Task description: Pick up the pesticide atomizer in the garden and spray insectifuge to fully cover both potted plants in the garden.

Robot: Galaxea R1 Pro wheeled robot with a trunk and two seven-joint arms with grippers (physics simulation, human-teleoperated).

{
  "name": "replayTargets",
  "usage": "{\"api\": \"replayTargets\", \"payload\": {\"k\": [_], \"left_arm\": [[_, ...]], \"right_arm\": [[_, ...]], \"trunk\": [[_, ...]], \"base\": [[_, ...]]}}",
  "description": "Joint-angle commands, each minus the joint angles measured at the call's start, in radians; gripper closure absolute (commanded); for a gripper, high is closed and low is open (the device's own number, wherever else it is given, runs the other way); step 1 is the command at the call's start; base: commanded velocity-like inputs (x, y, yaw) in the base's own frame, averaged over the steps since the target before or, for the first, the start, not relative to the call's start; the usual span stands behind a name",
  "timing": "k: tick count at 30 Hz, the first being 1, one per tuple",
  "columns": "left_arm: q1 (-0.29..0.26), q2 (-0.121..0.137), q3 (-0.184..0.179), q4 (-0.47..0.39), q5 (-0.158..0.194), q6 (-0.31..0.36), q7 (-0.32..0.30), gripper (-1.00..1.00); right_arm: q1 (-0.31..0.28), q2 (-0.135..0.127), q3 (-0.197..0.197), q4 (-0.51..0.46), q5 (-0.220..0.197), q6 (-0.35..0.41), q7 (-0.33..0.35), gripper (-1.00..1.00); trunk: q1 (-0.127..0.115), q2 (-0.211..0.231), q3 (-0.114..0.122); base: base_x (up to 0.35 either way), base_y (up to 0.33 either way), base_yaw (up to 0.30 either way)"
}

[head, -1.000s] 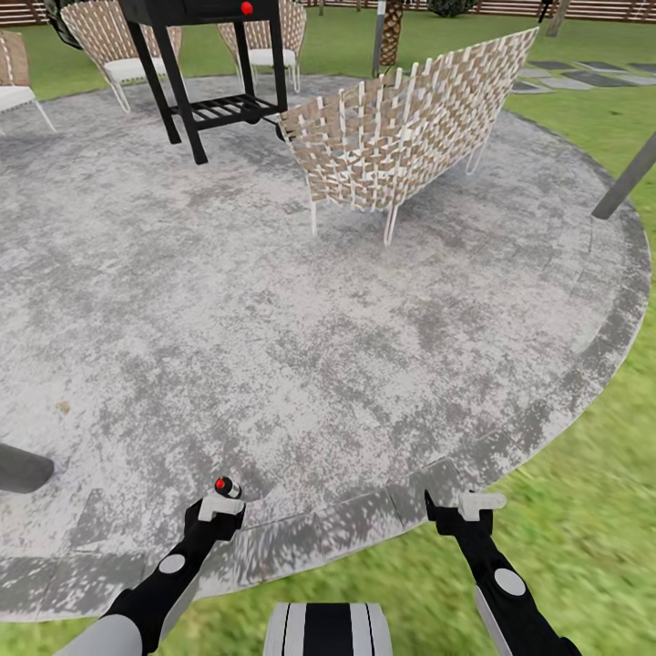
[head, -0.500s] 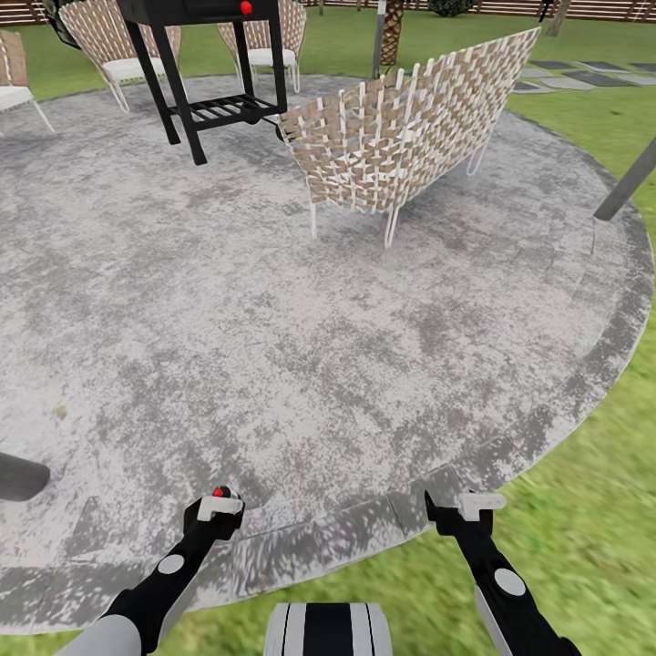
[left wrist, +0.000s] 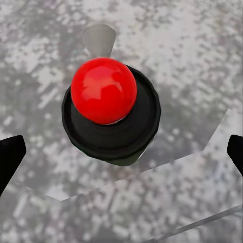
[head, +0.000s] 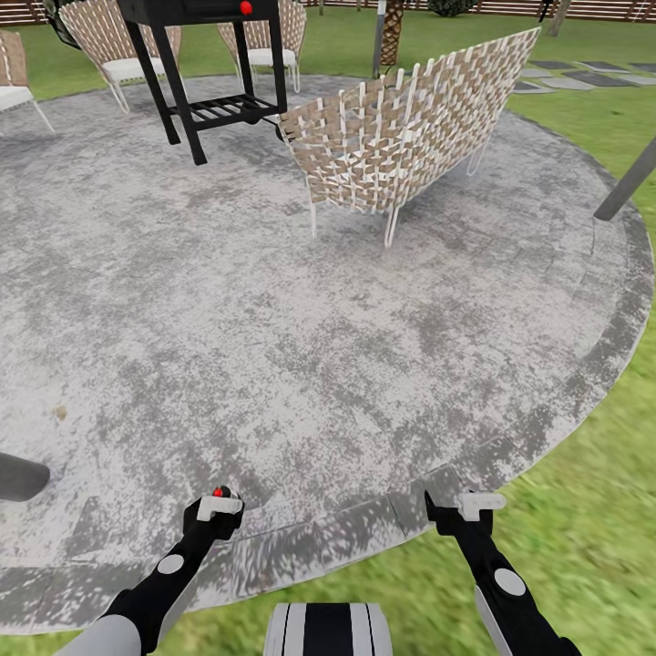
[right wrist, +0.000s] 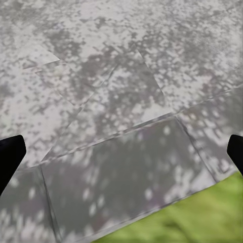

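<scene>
Nearest, at the patio's (head: 273,346) close rim, both arms reach forward over the border stones, with the lawn (head: 583,510) beginning just behind them. The left claw (head: 217,510) hangs over the rim of the patio with the pesticide atomizer (head: 220,492) right at its tip. In the left wrist view the atomizer (left wrist: 109,109) shows from above as a shiny red knob on a round black cap, with a grey spout pointing away. The claw's black fingertips (left wrist: 10,154) sit at the two sides, spread wide and clear of the cap. Whether the bottle stands on the paving, I cannot tell.

The right claw (head: 474,504) hovers over the same rim, further along it, where paving meets grass. Its fingertips (right wrist: 10,152) are also set wide, with nothing between them but mottled grey stone and a strip of green.

Beyond the claws the patio spreads out bare and speckled. Toward its far side stands a woven chair (head: 410,128) on thin white legs, its back turned this way. Just beside it is a black grill stand (head: 205,55) with a red knob. More woven chairs (head: 128,46) stand at the patio's far edge.

Past the patio, on the lawn, lie flat stepping stones (head: 583,77), then a tree trunk (head: 392,32) and, last, the slatted brown fence (head: 565,7).
</scene>
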Motion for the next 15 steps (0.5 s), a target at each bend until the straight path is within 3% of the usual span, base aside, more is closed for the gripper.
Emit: {"api": "replayTargets", "payload": {"k": [1, 15], "left_arm": [[0.0, 0.001, -0.004, 0.001, 0.001, -0.003, 0.0, -1.0], [0.0, 0.0, -0.004, 0.001, 0.001, -0.003, 0.0, -1.0]], "right_arm": [[0.0, 0.0, 0.0, 0.0, 0.0, -0.003, 0.0, -1.0], [0.0, 0.0, 0.0, 0.0, 0.0, -0.003, 0.0, -1.0]], "trunk": [[0.0, 0.0, -0.001], [0.0, 0.0, -0.001]], "base": [[0.0, 0.0, 0.0], [0.0, 0.0, 0.033]]}}
